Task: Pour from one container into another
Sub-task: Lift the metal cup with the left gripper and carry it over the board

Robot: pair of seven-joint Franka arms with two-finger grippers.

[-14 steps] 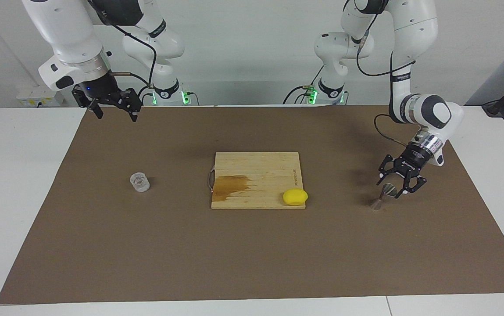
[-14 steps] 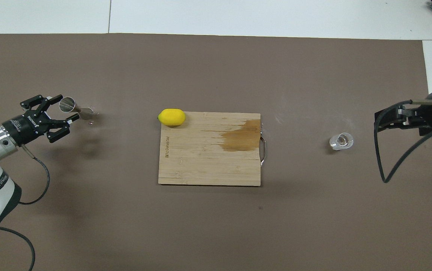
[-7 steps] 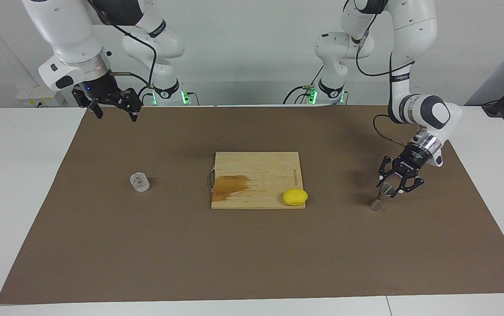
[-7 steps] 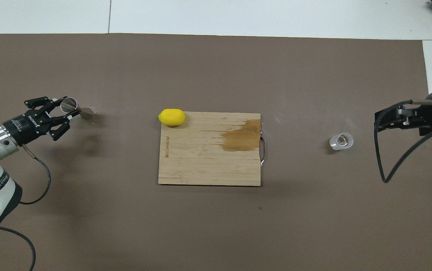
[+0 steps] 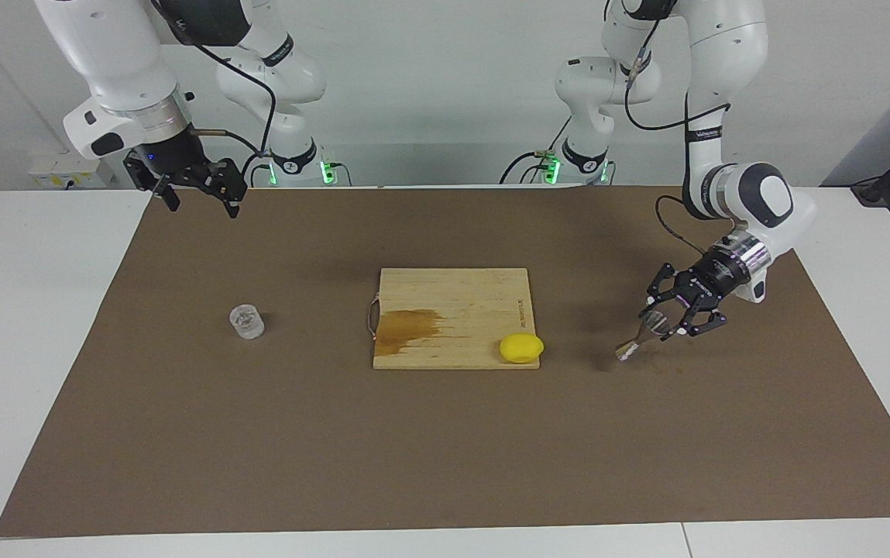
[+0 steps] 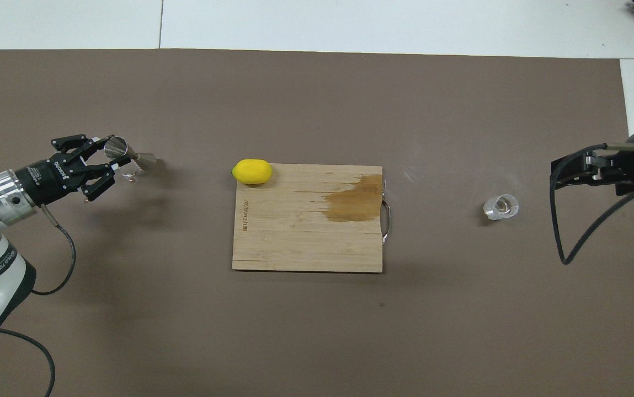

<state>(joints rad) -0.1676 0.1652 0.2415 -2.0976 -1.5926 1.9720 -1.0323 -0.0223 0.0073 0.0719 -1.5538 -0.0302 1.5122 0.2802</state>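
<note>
Gripping the metal jigger (image 5: 640,335) near its upper cone, the left end effector (image 5: 665,325) has it clamped and tipped well off vertical, its lower cone slanting down toward the brown mat (image 5: 445,434) at the left arm's end of the table (image 5: 42,310); the foot is clear of the mat. In the overhead view the jigger (image 6: 129,160) lies almost sideways, open mouth near the fingertips. The right end effector (image 5: 198,188) waits w/ fingers apart, up over the mat's edge at the right arm's end. The glass cup (image 5: 246,321) stands upright on the mat, well apart from it, approx. level w/ the cutting board (image 5: 452,302) mid-table; a lemon (image 5: 521,348) sits on the board's corner at the other end from a dark stain. Likely handling: jigger is light, rigid, smooth steel, so slippery in a two-finger pinch and prone to swivel; the narrow waist looks the surest hold. Cup is small, stiff, breakable; textured walls should aid friction. Best taken across the sides, mid-height, w/ modest squeeze, kept level until over the receiving vessel.
</note>
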